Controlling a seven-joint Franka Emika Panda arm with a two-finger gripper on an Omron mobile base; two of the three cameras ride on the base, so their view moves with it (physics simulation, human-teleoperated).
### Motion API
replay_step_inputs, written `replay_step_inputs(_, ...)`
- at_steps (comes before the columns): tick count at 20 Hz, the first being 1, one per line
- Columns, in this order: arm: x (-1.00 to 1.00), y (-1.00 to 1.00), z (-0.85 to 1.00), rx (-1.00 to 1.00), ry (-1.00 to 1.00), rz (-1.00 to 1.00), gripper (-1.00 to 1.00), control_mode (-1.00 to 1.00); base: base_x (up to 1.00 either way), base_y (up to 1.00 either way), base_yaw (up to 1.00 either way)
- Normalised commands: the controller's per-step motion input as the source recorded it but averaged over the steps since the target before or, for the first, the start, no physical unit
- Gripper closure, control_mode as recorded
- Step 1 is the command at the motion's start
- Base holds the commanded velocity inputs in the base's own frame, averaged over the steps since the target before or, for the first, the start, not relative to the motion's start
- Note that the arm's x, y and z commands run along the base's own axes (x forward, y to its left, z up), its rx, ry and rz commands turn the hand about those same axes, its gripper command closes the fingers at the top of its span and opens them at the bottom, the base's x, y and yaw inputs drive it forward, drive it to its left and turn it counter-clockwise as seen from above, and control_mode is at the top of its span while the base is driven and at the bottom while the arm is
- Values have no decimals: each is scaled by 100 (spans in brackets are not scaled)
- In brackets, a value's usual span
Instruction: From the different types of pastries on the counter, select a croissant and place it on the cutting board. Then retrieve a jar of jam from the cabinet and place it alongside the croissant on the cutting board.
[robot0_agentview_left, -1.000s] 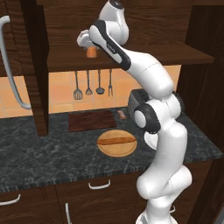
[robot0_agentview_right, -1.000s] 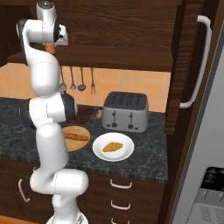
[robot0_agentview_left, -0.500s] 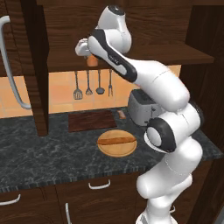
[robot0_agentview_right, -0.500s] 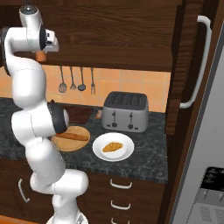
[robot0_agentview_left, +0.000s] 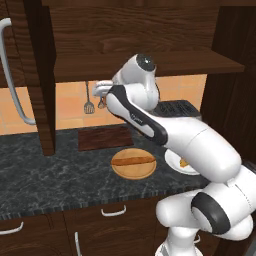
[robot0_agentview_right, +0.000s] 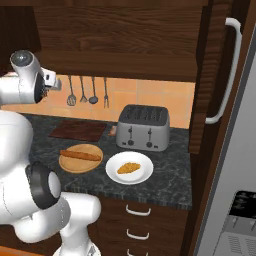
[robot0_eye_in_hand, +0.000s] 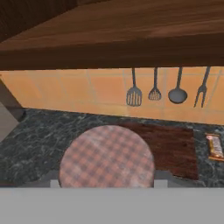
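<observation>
Now jam jar (robot0_eye_in_hand: 106, 156) in hand (robot0_eye_in_hand: 106, 183)

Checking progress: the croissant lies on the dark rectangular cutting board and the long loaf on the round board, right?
No. The right base view shows the croissant on the white plate, not the cutting board. The long loaf does lie on the round board.

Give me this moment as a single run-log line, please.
gripper: shut on jar of jam | location: below cabinet shelf, above counter | cutting board: bare | croissant: on white plate
</observation>
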Motion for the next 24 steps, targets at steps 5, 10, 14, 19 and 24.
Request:
replay_step_inputs(5,-46,0,-56,8,5,-2,100,-100,0,0,0)
replay_step_inputs(10,-47,0,-67,-6,11,0,100,-100,0,0,0)
replay_step_inputs(14,78,-28,-14,0,8,0,100,-100,0,0,0)
replay_step_inputs(19,23,9,-37,-5,6,0,100,-100,0,0,0)
replay_step_inputs(24,12,34,-48,-10,10,-1,100,-100,0,0,0)
